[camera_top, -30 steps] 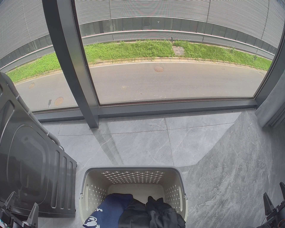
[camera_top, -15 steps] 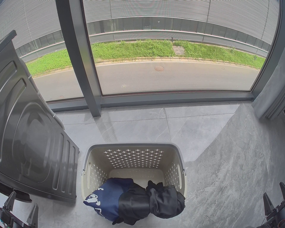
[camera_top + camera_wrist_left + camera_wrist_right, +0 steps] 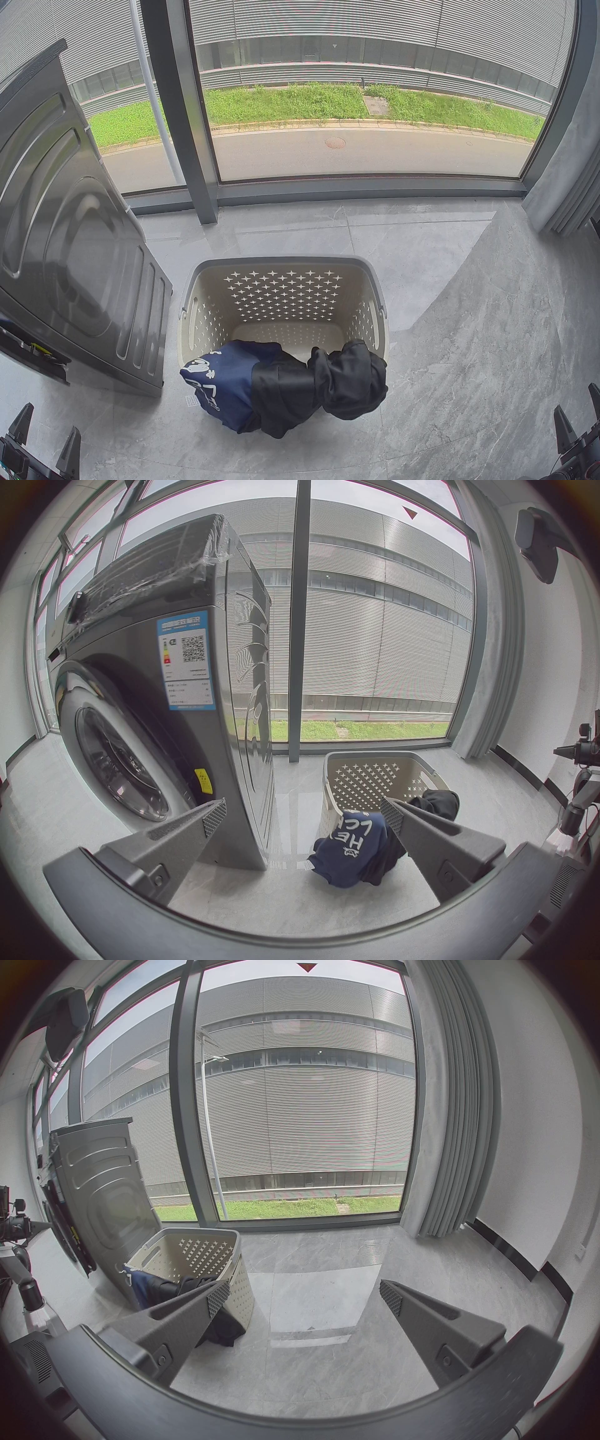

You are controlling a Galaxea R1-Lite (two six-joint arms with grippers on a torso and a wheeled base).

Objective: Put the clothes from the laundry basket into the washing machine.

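A beige laundry basket (image 3: 282, 267) stands on the grey floor in the middle of the head view. A navy garment (image 3: 219, 384) and a black garment (image 3: 331, 384) hang over its near rim. The dark grey washing machine (image 3: 69, 250) stands left of the basket, its round door (image 3: 115, 764) facing away from the basket. My left gripper (image 3: 45, 432) is open at the lower left, well short of the clothes. My right gripper (image 3: 578, 415) is open at the lower right, holding nothing. The basket (image 3: 194, 1254) and clothes (image 3: 165, 1288) also lie beyond the right wrist's fingers.
A tall window with a dark pillar (image 3: 181, 112) stands behind the basket. A grey curtain (image 3: 565, 187) hangs at the right. Open floor (image 3: 487, 312) lies right of the basket.
The camera has pulled back: basket, clothes and washing machine all sit higher in the head view. Both grippers keep the same places at the lower corners, still open.
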